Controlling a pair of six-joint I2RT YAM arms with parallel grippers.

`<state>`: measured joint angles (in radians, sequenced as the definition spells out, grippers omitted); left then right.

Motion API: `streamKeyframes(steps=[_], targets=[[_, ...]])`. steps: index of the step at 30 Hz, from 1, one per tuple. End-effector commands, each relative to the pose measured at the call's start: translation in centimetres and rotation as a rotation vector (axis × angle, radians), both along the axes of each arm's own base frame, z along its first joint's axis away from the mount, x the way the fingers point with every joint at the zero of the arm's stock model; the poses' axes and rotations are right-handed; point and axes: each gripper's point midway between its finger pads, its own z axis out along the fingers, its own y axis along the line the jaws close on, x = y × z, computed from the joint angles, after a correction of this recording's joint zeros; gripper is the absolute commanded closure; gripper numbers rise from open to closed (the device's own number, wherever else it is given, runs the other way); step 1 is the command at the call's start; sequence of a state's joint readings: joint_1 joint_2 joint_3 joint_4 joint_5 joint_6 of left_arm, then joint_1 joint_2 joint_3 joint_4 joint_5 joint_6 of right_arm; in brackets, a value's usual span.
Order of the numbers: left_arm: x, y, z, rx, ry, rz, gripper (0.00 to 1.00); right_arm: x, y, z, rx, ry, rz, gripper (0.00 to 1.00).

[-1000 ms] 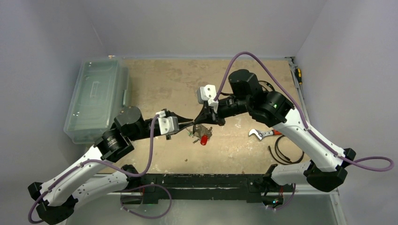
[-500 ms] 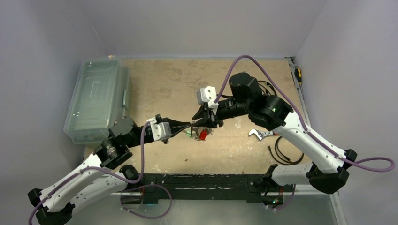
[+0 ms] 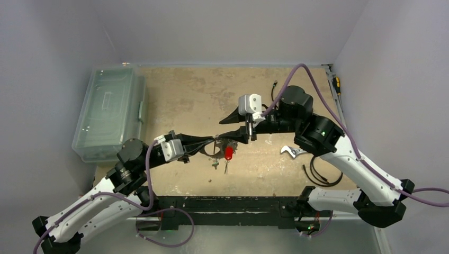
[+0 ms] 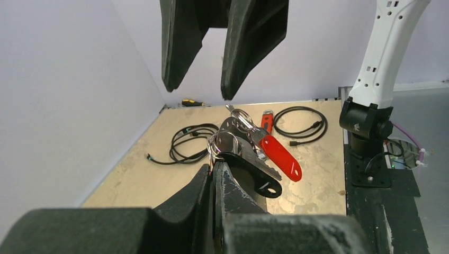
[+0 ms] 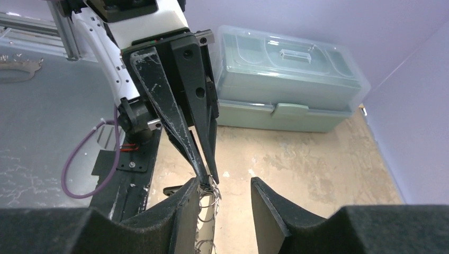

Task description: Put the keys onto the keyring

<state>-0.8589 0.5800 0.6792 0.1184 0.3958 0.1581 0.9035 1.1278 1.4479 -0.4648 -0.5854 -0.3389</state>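
My left gripper (image 3: 214, 141) is shut on the thin silver keyring (image 4: 215, 147) and holds it above the table. The keys hang from it in a bunch: a red-headed key (image 3: 229, 153) (image 4: 280, 154), a black-headed one (image 4: 259, 179) and silver blades (image 3: 215, 163). My right gripper (image 3: 231, 129) stands open just right of the bunch, nothing gripped between its fingers. In the right wrist view its gripper (image 5: 225, 184) gapes, and the wire rings (image 5: 208, 197) lie against the inner face of its left finger (image 5: 185, 217). The left arm's shut fingers (image 5: 182, 127) point down at them.
A clear lidded plastic box (image 3: 108, 111) stands at the table's left edge. A silver wrench (image 3: 295, 151) with a red handle lies at the right, a black coiled cable (image 3: 317, 173) beside it. Another cable (image 4: 191, 143) lies at the back, and a screwdriver (image 3: 336, 82) at the far right edge.
The right gripper has opened, let go of the bunch and risen a little. The left arm has shifted slightly nearer, its gripper still shut, and the keys now hang from it.
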Motion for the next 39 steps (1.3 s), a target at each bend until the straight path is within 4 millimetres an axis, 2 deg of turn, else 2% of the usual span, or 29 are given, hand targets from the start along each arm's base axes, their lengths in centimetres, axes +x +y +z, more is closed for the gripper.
streamKeyframes(steps=[1,5,8,16,19,22,25,27,28,33,37,39], targets=[[-0.6,0.5,3.1,-0.118,-0.053,-0.01,1.0,0.1,0.7,-0.1,-0.005,0.027,0.01,0.57],[-0.6,0.5,3.1,-0.127,-0.055,-0.011,1.0,-0.3,1.1,-1.2,-0.054,0.063,0.049,0.59],[-0.6,0.5,3.1,-0.129,-0.056,-0.013,1.0,0.0,1.4,-1.6,-0.073,0.074,0.05,0.64],[-0.5,0.4,2.6,-0.113,-0.052,-0.007,1.0,-0.6,2.2,-2.1,-0.087,0.089,0.116,1.0],[-0.1,0.4,2.1,-0.08,-0.05,0.011,1.0,-0.6,2.2,-2.3,-0.101,0.095,0.123,1.0],[1.0,0.3,1.2,0.002,-0.038,0.055,0.99,0.4,2.1,-2.5,-0.125,0.094,0.066,1.0],[2.1,1.0,1.1,0.05,-0.022,0.126,0.6,2.2,1.9,-2.2,-0.113,0.087,-0.043,1.0],[2.6,1.8,1.7,0.036,-0.023,0.177,0.29,3.7,1.6,-1.9,-0.076,0.098,-0.147,1.0],[2.7,2.2,1.9,0.025,-0.024,0.198,0.22,4.2,1.7,-1.9,-0.057,0.116,-0.187,1.0],[3.2,3.8,2.7,0.015,0.021,0.281,0.18,7.0,1.5,-1.6,0.073,0.215,-0.384,1.0],[3.4,3.7,2.6,0.009,0.05,0.282,0.19,7.8,0.7,-1.1,0.215,0.317,-0.487,1.0],[3.5,3.4,2.8,-0.003,0.066,0.276,0.2,8.8,-0.3,-1.1,0.267,0.364,-0.58,1.0]])
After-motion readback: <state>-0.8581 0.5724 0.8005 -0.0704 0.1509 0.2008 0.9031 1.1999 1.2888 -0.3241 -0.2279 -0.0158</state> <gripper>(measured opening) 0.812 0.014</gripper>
